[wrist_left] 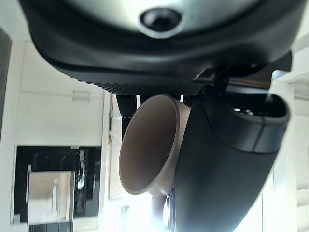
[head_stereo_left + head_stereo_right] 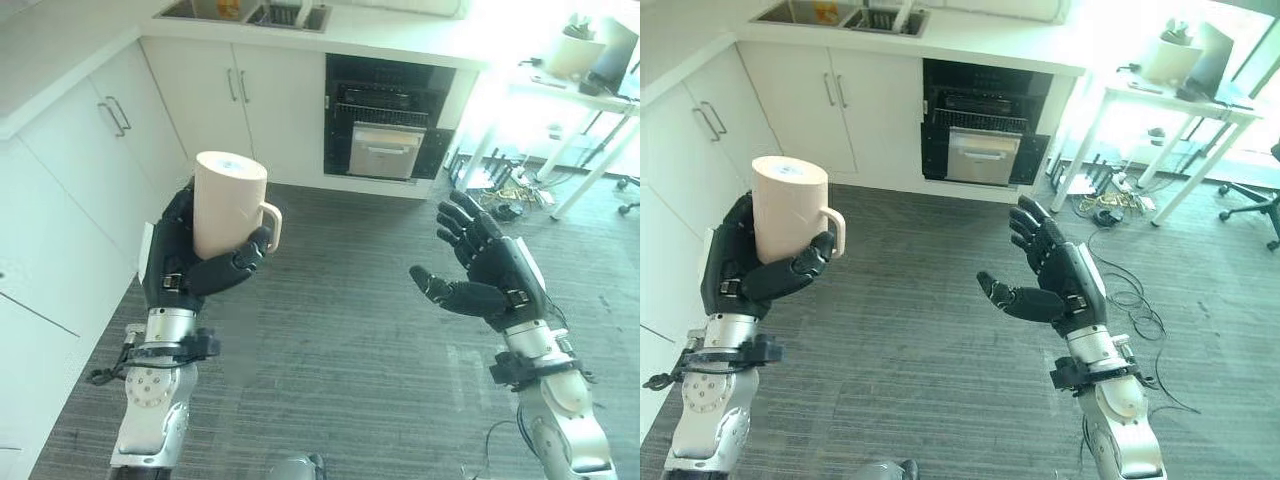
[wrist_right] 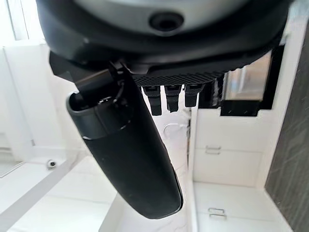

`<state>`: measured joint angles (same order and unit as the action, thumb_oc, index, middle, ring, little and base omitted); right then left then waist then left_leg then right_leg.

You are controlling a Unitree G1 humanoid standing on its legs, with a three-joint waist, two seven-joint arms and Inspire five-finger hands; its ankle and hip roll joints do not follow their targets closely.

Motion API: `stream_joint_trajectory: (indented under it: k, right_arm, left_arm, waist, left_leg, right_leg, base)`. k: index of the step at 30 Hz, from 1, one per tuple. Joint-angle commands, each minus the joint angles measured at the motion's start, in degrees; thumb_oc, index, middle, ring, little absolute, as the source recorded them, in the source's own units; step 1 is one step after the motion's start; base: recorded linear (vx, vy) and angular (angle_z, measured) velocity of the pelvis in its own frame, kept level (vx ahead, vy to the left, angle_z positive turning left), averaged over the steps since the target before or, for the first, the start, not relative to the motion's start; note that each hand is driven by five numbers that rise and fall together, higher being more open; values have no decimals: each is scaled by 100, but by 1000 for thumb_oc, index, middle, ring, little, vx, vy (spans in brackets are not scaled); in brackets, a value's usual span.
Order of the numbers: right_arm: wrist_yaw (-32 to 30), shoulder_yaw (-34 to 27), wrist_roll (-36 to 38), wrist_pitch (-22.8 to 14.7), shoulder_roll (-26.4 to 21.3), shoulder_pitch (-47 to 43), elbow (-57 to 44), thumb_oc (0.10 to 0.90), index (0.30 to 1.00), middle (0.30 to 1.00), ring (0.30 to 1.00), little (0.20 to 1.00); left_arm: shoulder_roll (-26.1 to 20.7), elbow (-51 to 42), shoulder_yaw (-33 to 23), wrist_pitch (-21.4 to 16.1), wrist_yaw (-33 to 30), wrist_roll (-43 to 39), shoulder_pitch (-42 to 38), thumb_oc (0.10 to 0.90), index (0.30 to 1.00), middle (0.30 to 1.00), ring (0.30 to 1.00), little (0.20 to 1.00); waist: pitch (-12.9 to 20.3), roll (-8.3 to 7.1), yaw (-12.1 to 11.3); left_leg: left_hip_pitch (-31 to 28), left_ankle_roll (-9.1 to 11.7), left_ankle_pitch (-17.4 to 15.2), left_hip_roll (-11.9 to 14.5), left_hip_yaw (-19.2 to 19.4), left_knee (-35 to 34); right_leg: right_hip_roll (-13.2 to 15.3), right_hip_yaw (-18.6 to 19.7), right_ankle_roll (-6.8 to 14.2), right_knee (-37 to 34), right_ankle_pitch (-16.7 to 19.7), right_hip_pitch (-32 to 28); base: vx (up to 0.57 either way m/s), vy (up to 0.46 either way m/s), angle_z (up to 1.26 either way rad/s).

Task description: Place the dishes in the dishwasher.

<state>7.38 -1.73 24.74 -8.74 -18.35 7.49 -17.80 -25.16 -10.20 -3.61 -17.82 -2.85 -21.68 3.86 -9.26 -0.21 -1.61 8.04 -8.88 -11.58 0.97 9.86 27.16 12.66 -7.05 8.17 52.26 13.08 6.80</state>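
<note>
the left hand (image 2: 195,262) was wrapped round a tall beige ceramic mug with a loop handle (image 2: 230,205), carried base-up with its mouth toward the palm, out over the grey carpeted floor (image 2: 330,330). the risk, as i judged it: smooth glaze and a thumb only hooked near the handle, so a jolt while walking could have let the mug slide out and break. the white cabinet fronts (image 2: 80,190) stood close on that side, and a swing of the arm could have clipped them. ahead, the open dark dishwasher with its wire racks (image 2: 385,118) sat under the white bench (image 2: 400,45), well apart from the mug, with no obstacle on the floor between. the right hand (image 2: 487,265) was spread wide, empty. further right, a tangle of cables (image 2: 505,195) lay by a white side table (image 2: 575,90), a trip hazard if the path drifted.
</note>
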Motion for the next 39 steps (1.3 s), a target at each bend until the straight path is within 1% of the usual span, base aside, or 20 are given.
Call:
stream_joint_trajectory:
  k: [1,2,3,6,8,11,12,14,17,19,20,22,25,26,29,31,32,34,35,39]
  right_arm:
    - [33,-180,44,-539,-594,-305,-395,800,900,900,900,900]
    - [58,-233,120,-557,-627,-265,-397,800,900,900,900,900]
    - [174,-372,353,-642,-674,-145,-409,800,900,900,900,900]
    - [369,-423,476,-775,-627,-129,-412,800,900,900,900,900]
    - [360,-400,480,-749,-607,-174,-444,800,900,900,900,900]
    - [96,-161,518,-578,-778,-566,-329,800,900,900,900,900]
    - [116,-168,534,-546,-810,-606,-351,800,900,900,900,900]
    - [88,-182,549,-526,-855,-578,-367,800,900,900,900,900]
    - [228,-246,636,-516,-930,-498,-347,800,900,900,900,900]
    - [353,-304,641,-521,-975,-370,-349,800,900,900,900,900]
    - [366,-326,616,-546,-970,-320,-332,800,900,900,900,900]
    - [247,-314,533,-517,-973,-325,-266,800,900,900,900,900]
    - [250,-290,442,-441,-952,-392,-187,800,900,900,900,900]
    - [243,-261,302,-432,-914,-384,-175,800,900,900,900,900]
    - [210,-277,145,-460,-958,-310,-131,800,900,900,900,900]
    - [250,-270,145,-472,-987,-305,-98,800,900,900,900,900]
    - [266,-280,157,-462,-1025,-300,-102,800,900,900,900,900]
    - [322,-323,164,-409,-1111,-273,-127,800,900,900,900,900]
    - [408,-400,242,-415,-1158,-214,-164,800,900,900,900,900]
    - [388,-452,333,-326,-1099,-242,-243,800,900,900,900,900]
  left_arm:
    - [-213,-783,-165,-441,165,294,-432,400,300,300,300,300]
    - [-235,-779,-183,-441,183,299,-452,400,300,300,300,300]
    - [-268,-812,-233,-456,195,355,-412,400,300,300,300,300]
    - [-232,-914,-167,-453,56,596,-340,400,300,300,300,300]
    - [-224,-940,-159,-450,30,650,-303,400,300,300,300,300]
    - [-269,-959,-81,-332,-196,647,-232,400,300,300,300,300]
    - [-269,-962,-110,-326,-183,526,-214,400,300,300,300,300]
    - [-228,-1023,-128,-328,-133,437,-183,400,300,300,300,300]
    - [-172,-1004,-148,-388,-119,343,-120,400,300,300,300,300]
    - [-110,-974,-172,-435,-15,210,-2,400,300,300,300,300]
    - [-88,-962,-167,-447,42,160,26,400,300,300,300,300]
    - [-18,-867,-117,-506,219,54,40,400,300,300,300,300]
    - [-6,-841,-194,-586,335,-109,177,400,300,300,300,300]
    - [-14,-845,-210,-613,337,-124,202,400,300,300,300,300]
    - [-26,-765,-156,-648,231,-208,103,400,300,300,300,300]
    - [12,-721,-155,-758,169,-178,132,400,300,300,300,300]
    - [38,-705,-171,-820,177,-186,175,400,300,300,300,300]
    - [69,-690,-230,-890,165,-201,203,400,300,300,300,300]
    - [34,-663,-316,-913,174,-277,204,400,300,300,300,300]
    - [-28,-643,-318,-844,99,-228,42,400,300,300,300,300]
  waist:
    - [271,120,187]
    - [219,87,227]
    - [122,36,341]
    - [-20,-90,495]
    - [-4,-103,481]
    - [304,-236,391]
    - [398,-201,410]
    - [443,-183,376]
    - [440,-280,336]
    - [356,-348,294]
    - [317,-363,279]
    - [207,-375,188]
    - [188,-294,134]
    - [173,-171,139]
    - [236,87,189]
    - [268,169,139]
    - [282,183,131]
    - [313,160,138]
    - [346,126,145]
    - [407,44,95]
  left_leg:
    - [-83,672,41,-10,-408,-997]
    - [-168,691,3,2,-385,-997]
    - [-358,738,-131,64,-347,-997]
    - [-719,763,-497,3,-378,-997]
    - [-817,761,-625,12,-410,-997]
    - [-1198,1003,-721,248,-336,-997]
    - [-1322,1127,-504,378,-310,-997]
    - [-1369,1267,123,503,-260,-997]
    - [-1466,1403,948,493,-175,-935]
    - [-959,1499,1314,553,-65,296]
    - [-651,1488,1328,607,-26,698]
    - [-125,1282,1010,472,39,734]
    - [-232,1263,1067,392,444,-611]
    - [-92,1318,1048,571,552,-997]
    - [564,1541,813,933,202,-997]
    - [836,1635,1039,1005,-173,-997]
    - [875,1660,1098,1049,-157,-997]
    - [845,1610,910,1109,32,-997]
    - [718,1528,720,1081,108,-997]
    - [563,1380,518,853,109,-997]
  right_leg:
    - [-610,-829,-64,-1434,-1609,178]
    - [-590,-959,-62,-2041,-1520,191]
    - [-509,-1039,-57,-3321,-1275,203]
    - [66,-462,189,-3507,-1014,1139]
    - [117,-367,213,-3507,-1098,1208]
    - [-44,-561,210,-3507,-1406,824]
    - [-272,-494,56,-3507,-1539,751]
    - [-437,-473,-111,-3507,-1714,623]
    - [-559,-295,-348,-3507,-1940,410]
    - [-645,-252,-561,-3507,-2093,179]
    - [-647,-309,-612,-3507,-2124,103]
    - [-614,-450,-602,-3507,-2205,-62]
    - [-627,-534,-499,-3507,-2342,-156]
    - [-702,-586,-460,-3507,-2423,-210]
    - [-884,-702,-411,-3507,-2633,-347]
    - [-1005,-607,-466,-3507,-2718,-393]
    - [-1015,-627,-481,-3507,-2769,-439]
    - [-911,-725,-467,-3507,-2810,-521]
    - [-787,-786,-398,-3507,-2819,-621]
    - [-610,-790,-245,-3507,-2841,-855]
  base:
    - [317,-89,-27]
    - [419,-250,-27]
    - [311,-297,-2]
    - [336,-378,11]
    - [353,-371,7]
    - [526,-549,9]
    - [570,-580,-4]
    - [352,-373,-37]
    - [260,-288,-61]
    - [209,-301,-50]
    - [196,-290,-18]
    - [166,-123,6]
    - [170,55,10]
    - [160,123,-28]
    - [183,161,8]
    - [220,170,32]
    - [188,151,-12]
    - [279,288,-36]
    - [350,365,-22]
    - [260,292,-1]
